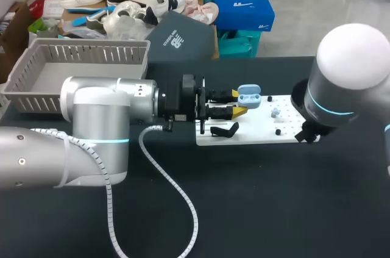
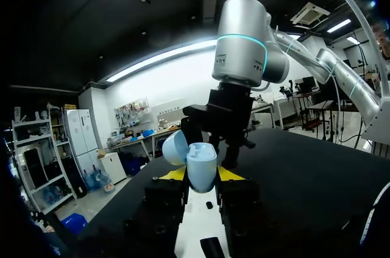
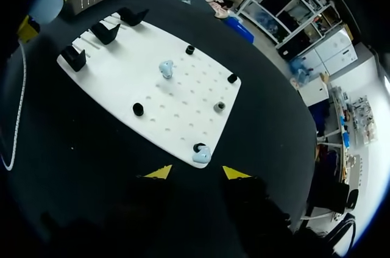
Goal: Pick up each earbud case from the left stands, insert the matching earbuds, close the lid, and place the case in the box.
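1. The left hand is clamped on the light-blue earbud case. It holds the case off the counter, over the far left part of the white board.
2. The case's lid stands open. In the left wrist view the lid leans to one side and the cavity looks unobstructed.
3. The right hand hangs over the board's right edge with its fingers apart and nothing between them.
4. One pale-blue earbud sits at that right edge, just ahead of the gap between the right hand's tips. This arm is clearly the nearer one to it.
5. A second earbud lies further left, toward the middle of the board and between the right hand and the held case.
6. My judgement is that the move turns on the first earbud: it lies almost straight below the right hand, so a short descent should reach it. It would then have to be carried left to the open case.
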`<action>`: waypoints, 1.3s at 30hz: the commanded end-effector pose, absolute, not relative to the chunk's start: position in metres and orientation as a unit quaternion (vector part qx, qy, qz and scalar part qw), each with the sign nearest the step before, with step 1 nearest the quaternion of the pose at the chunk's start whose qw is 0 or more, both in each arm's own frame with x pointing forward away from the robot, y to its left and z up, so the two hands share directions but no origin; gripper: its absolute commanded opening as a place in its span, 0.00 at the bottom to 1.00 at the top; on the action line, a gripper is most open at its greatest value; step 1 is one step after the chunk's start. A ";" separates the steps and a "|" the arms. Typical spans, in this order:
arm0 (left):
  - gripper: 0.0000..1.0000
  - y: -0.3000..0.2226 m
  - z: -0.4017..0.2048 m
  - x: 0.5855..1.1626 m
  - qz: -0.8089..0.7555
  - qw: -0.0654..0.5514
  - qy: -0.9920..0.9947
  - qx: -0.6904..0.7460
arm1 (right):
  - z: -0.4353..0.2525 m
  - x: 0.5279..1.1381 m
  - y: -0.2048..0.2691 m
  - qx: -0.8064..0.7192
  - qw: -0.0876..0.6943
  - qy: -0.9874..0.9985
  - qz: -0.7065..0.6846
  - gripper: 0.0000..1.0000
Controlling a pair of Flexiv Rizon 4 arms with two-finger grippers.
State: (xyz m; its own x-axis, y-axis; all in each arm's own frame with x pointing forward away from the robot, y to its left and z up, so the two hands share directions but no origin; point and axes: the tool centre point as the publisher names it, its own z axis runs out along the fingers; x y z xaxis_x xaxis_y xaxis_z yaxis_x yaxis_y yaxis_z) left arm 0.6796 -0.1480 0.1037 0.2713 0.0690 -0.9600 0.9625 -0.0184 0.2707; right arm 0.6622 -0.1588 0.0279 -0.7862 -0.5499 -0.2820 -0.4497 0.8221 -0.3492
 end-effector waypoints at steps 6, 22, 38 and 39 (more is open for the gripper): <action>0.00 -0.148 0.103 0.678 -0.410 0.546 0.443 0.582 | 0.026 0.668 -0.160 -0.265 0.182 0.939 -0.123 0.45; 0.00 -0.148 0.103 0.678 -0.410 0.546 0.443 0.582 | 0.023 0.672 -0.157 -0.270 0.167 0.941 -0.115 0.40; 0.00 -0.148 0.103 0.678 -0.410 0.546 0.443 0.582 | 0.020 0.676 -0.160 -0.266 0.162 0.944 -0.112 0.30; 0.00 -0.148 0.103 0.678 -0.410 0.546 0.443 0.582 | 0.020 0.676 -0.160 -0.266 0.162 0.944 -0.111 0.30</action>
State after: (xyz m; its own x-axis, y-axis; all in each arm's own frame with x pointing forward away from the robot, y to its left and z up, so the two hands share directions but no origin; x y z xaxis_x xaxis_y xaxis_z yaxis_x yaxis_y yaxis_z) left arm 0.6795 -0.1480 0.1037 0.2712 0.0690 -0.9600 0.9625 -0.0183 0.2706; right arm 0.6742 -0.1606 0.0212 -0.8052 -0.5385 -0.2483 -0.4655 0.8334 -0.2979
